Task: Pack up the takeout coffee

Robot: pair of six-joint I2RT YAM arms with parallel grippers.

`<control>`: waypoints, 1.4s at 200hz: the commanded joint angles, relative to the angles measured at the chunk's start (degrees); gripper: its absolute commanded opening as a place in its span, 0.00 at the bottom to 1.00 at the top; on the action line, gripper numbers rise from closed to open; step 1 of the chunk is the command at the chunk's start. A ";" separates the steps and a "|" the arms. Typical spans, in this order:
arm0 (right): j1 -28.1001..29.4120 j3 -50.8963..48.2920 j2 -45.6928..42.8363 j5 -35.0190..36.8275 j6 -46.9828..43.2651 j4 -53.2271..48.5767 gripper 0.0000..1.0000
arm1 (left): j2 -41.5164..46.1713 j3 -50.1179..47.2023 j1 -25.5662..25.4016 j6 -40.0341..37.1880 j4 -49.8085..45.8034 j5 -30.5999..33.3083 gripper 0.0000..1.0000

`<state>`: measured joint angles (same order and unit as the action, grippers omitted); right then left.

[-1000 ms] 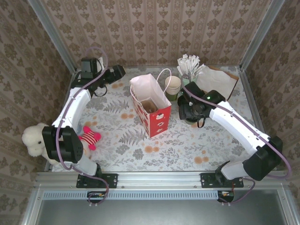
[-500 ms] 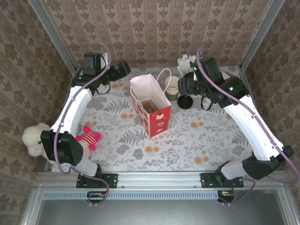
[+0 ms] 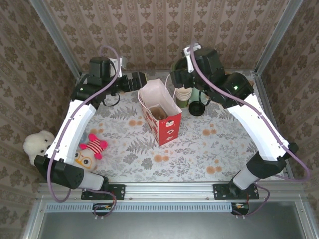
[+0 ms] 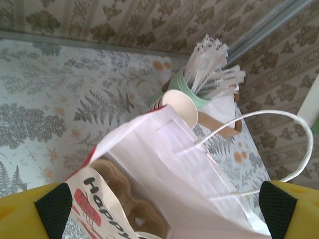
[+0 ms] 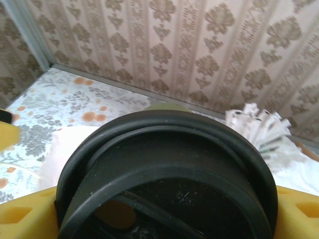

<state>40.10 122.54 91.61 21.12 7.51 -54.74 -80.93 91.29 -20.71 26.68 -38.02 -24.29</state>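
Right gripper (image 3: 178, 78) is clamping the takeout coffee (image 5: 169, 169). Its yellow fingers (image 5: 20, 221) are pressing the cup's two sides just under the black lid, and the jaws are standing wide because the cup is wide. Gripping the wall rather than the lid looks meant to keep the lid seated and the drink level. Coffee is hanging off the table, lifted clear.

Paper bag (image 3: 167, 124) is standing open just to this gripper's left, lower and nearer the bases. A cardboard tray (image 3: 159, 111) is sitting in its bottom, likely the seat for the cup. Stack of cream cups (image 3: 183, 91) is sitting almost directly beneath the gripper. A second dark cup (image 3: 196, 107) is standing on the table (image 3: 209, 149) to its right, nearer the bases.

Left gripper (image 3: 138, 81) is hanging fully open, gripping nothing. In its wrist view the bag's white rim is lying between the fingertips; whether it is touching the paper I cannot tell. Judging it is parked there to steady the bag or hold the mouth open.

Coffee is not packed yet. The next move is looking like a short carry left over the mouth, then a straight drop into the tray. The risks are the handle loop (image 4: 286, 144) arching over the opening, which could snag, and the thin wall folding if clipped.
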 commanded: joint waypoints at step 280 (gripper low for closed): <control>9.96 0.31 17.61 -2.07 15.21 -11.49 0.65 | 4.62 -5.95 -0.82 -3.82 -3.52 -4.41 0.09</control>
<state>50.15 124.03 108.92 20.49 18.31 -62.13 -78.00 86.13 -21.30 22.48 -42.78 -27.92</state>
